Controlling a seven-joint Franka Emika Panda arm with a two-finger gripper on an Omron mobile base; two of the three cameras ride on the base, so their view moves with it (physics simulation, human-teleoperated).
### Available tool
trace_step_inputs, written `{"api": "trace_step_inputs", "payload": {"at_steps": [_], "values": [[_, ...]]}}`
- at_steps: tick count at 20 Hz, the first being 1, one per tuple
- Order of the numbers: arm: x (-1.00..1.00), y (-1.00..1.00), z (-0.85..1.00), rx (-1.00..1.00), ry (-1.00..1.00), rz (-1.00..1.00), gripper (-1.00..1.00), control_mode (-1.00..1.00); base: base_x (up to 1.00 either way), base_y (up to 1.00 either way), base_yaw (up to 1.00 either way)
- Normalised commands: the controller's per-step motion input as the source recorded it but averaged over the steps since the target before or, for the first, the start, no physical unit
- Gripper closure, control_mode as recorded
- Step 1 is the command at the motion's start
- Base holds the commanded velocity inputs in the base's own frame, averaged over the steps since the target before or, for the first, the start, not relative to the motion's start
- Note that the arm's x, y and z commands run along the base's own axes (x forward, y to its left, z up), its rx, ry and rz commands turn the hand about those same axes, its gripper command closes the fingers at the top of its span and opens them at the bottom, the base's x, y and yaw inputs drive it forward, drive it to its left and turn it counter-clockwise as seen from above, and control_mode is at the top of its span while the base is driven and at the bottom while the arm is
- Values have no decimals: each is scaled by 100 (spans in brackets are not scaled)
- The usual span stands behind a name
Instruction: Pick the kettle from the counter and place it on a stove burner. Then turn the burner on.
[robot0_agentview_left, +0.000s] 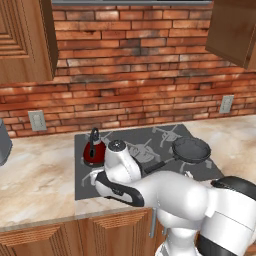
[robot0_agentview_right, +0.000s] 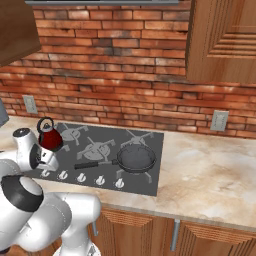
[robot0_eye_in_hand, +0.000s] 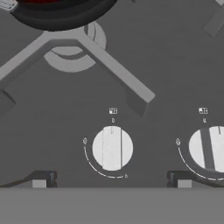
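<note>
We see our pincer spread wide and grasping nothing, its dark tips flanking a round white knob on the matte grey cooktop. Beyond, the squat glossy red kettle sits on a burner grate, beside the beige marbled bench.

Both base views look forward and down from behind the arm, left and right, sharing the cooktop, kettle, frying pan and brick wall; hand view faces straight down, close over a white knob by a burner grate
</note>
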Motion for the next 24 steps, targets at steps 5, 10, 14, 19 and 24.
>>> {"api": "trace_step_inputs", "payload": {"at_steps": [5,10,14,19,24], "values": [[10,0,-17,0,0,0,-100,-100,0,0,0],[3,0,-17,0,0,0,-100,-100,0,0,0],[2,0,-17,0,0,0,-100,-100,0,0,0],[5,0,-18,0,0,0,-100,-100,0,0,0],[17,0,-9,0,-1,0,-100,-100,0,0,0]]}}
